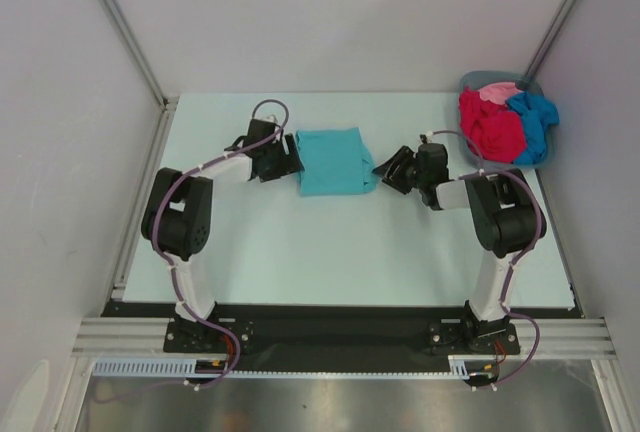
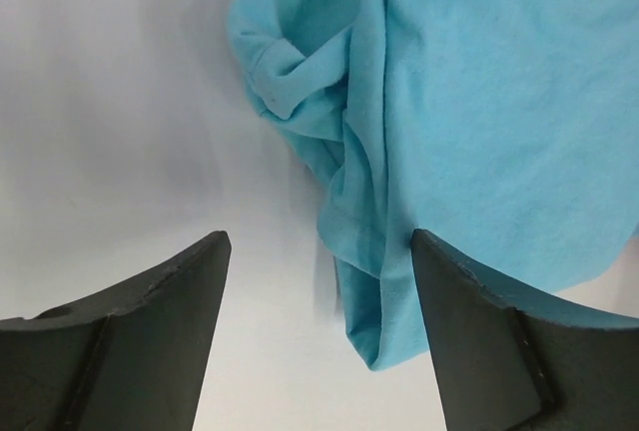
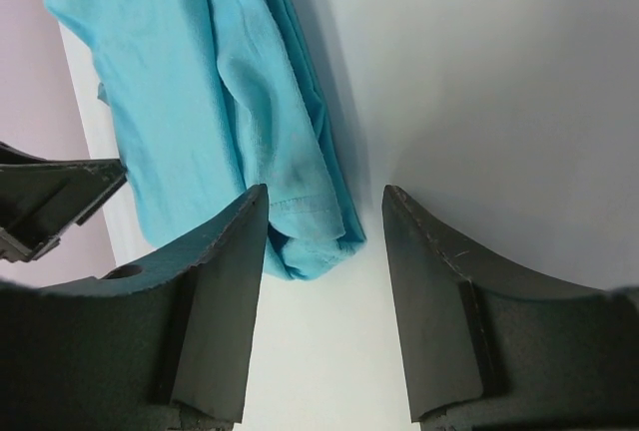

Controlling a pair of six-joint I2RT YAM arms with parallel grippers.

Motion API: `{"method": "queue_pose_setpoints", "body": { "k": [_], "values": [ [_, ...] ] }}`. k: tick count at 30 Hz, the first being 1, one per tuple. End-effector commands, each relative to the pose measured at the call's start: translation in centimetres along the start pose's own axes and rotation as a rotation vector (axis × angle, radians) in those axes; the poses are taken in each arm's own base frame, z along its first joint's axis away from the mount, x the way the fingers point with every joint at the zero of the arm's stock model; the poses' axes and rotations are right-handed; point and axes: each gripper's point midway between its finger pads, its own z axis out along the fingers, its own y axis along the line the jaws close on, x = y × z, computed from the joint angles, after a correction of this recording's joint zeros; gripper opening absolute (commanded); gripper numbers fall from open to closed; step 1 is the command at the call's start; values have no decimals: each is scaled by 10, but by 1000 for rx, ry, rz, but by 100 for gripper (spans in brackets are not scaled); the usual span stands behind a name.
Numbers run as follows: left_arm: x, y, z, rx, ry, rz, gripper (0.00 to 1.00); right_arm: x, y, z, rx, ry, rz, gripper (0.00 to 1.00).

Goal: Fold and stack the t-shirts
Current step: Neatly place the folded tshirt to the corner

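Observation:
A teal t-shirt [image 1: 332, 160] lies folded into a rough rectangle on the table's far middle. My left gripper [image 1: 290, 158] stands open at its left edge, a bunched corner of the teal cloth [image 2: 479, 102] lying between the fingers, nothing gripped. My right gripper [image 1: 385, 174] stands open at the shirt's near right corner. In the right wrist view the hemmed corner of the shirt [image 3: 200, 72] reaches just between the fingertips of the gripper [image 3: 324, 192]. In the left wrist view the gripper [image 2: 319, 236] straddles the cloth's edge. Red [image 1: 490, 124], pink [image 1: 497, 92] and blue [image 1: 535, 117] t-shirts lie heaped in the basket.
A grey-blue plastic basket [image 1: 484, 77] sits at the back right corner of the table. Metal frame posts rise at the back left and back right. White walls close in both sides. The left gripper's finger [image 3: 50, 202] shows at the left of the right wrist view.

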Motion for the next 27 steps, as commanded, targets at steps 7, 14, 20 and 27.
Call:
{"method": "queue_pose_setpoints", "body": {
  "k": [7,14,20,27],
  "values": [
    [23,-13,25,124,57,-65,78,-28,31,-19,-86,-69,-9,54],
    [24,-42,39,260,90,-116,76,-30,33,-28,-90,-79,-8,54],
    [20,-49,43,265,88,-101,63,-35,32,-32,-91,-89,-5,54],
    [21,-36,46,175,102,-79,6,-41,36,-38,-105,-102,2,54]
  ]
}}
